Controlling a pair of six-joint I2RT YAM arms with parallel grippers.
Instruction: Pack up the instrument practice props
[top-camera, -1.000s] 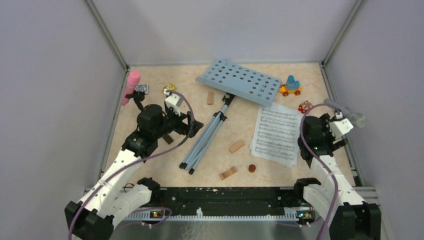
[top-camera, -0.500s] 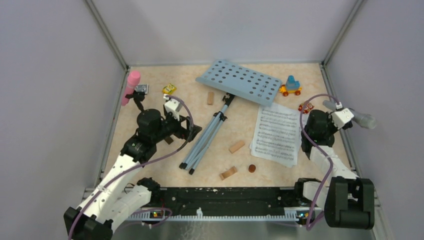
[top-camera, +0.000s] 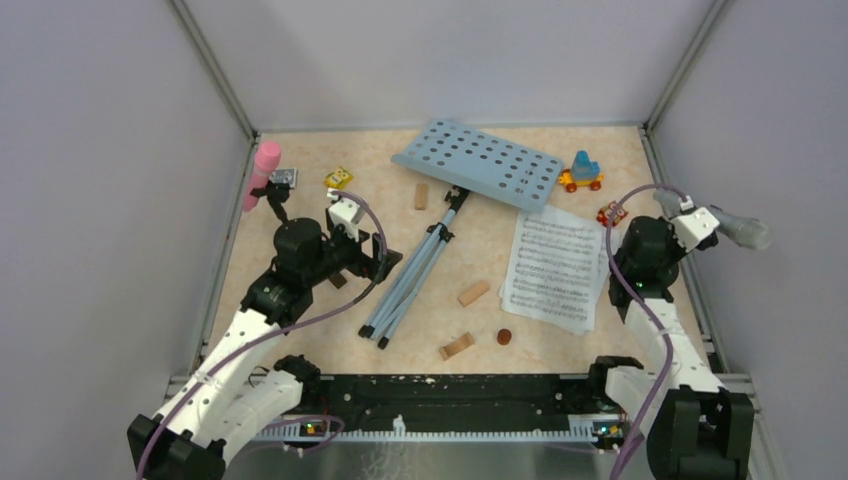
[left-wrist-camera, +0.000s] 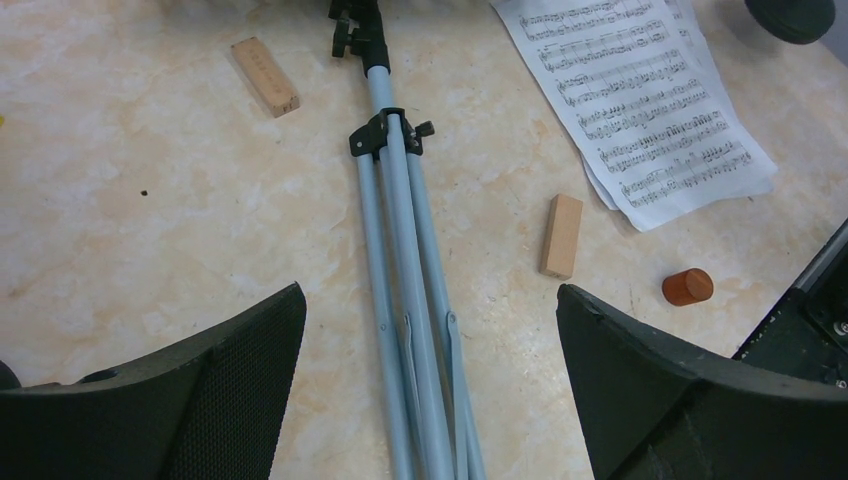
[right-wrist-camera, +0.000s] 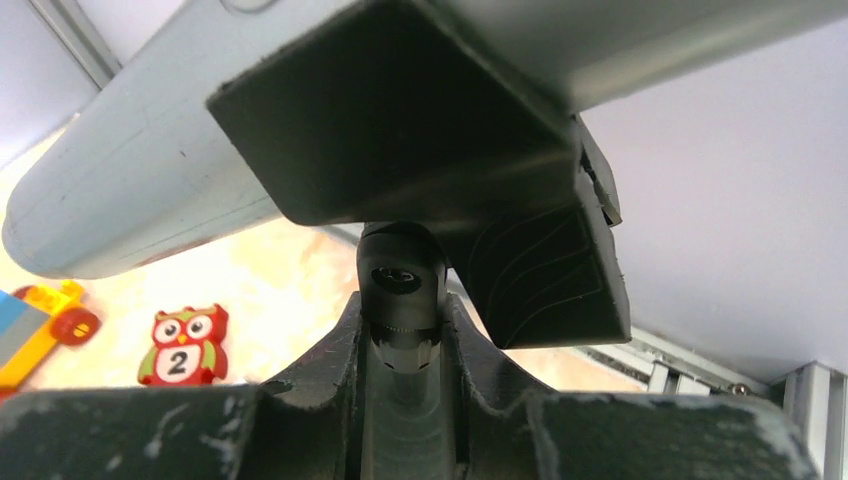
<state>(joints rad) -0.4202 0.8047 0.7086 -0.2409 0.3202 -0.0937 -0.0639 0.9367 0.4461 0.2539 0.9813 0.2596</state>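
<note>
Kim: Beige marbled table (top-camera: 420, 340), grey walls on three sides. What does the overhead give you?

Ravi: Blue rack (top-camera: 478, 163) lying at the far middle. Its legs (top-camera: 412, 270) are folded and run toward the near edge. The sheets (top-camera: 552, 268) sit right of the legs. The pink mic (top-camera: 264, 170) is upright in the far-left corner by the wall.

Kim: Arms?

Ravi: The left gripper (top-camera: 388, 262) is just left of the legs, pointing at them. The right gripper (top-camera: 708, 225) is out at the right edge. The silver mic (top-camera: 742, 231) is beyond it, showing against the right wall.

Kim: Clutter?

Ravi: A toy train (top-camera: 582, 172) and an owl tile (top-camera: 611, 213) far right, wood blocks (top-camera: 473, 292) scattered near the legs.

Kim: Left wrist cam?

Ravi: Its fingers (left-wrist-camera: 230, 380) are spread wide, holding nothing. The legs lie on the table below, centred in the gap. Sheets top right, with one block and a brown peg (left-wrist-camera: 687, 287) just below them.

Kim: Right wrist?

Ravi: Jaws pinched narrow on the black stem of the holder (right-wrist-camera: 400, 285). Its clip (right-wrist-camera: 420, 150) carries the silver mic across the top of frame. Owl and train are on the table, lower left.
</note>
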